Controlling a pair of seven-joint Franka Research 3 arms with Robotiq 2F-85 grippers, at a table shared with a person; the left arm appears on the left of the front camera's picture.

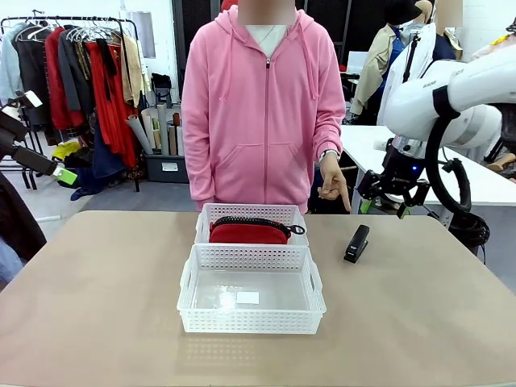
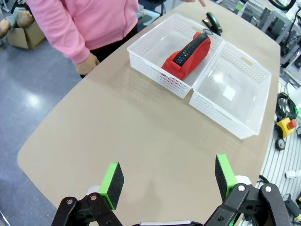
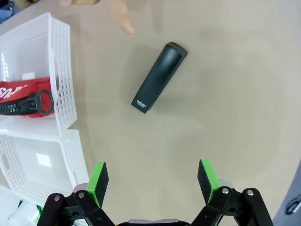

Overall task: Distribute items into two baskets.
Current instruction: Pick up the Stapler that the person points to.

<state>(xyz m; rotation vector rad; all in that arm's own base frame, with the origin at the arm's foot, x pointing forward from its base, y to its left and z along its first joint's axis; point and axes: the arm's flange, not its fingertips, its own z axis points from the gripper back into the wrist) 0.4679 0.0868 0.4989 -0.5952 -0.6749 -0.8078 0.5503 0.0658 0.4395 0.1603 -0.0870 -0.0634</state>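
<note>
Two white lattice baskets stand end to end mid-table. The far basket (image 1: 251, 213) (image 2: 155, 44) (image 3: 59, 61) holds the red zip pouch (image 1: 248, 232) (image 2: 188, 55) (image 3: 19, 92). The near basket (image 1: 251, 322) (image 2: 244, 89) (image 3: 70, 160) holds nothing but a small label. A black stapler (image 1: 356, 243) (image 3: 159, 77) (image 2: 211, 22) lies on the table right of the far basket. A person's finger (image 1: 344, 200) (image 3: 123, 21) points down near it. My right gripper (image 1: 387, 193) (image 3: 153, 181) hovers open above the stapler. My left gripper (image 2: 168, 178) is open, high over the table's left end.
The person in a pink hoodie (image 1: 262, 113) stands at the far edge, the other hand (image 2: 87, 63) hanging by the table. A clothes rack (image 1: 76, 72) stands behind at the left. Bare tabletop (image 1: 97, 298) lies left and right of the baskets.
</note>
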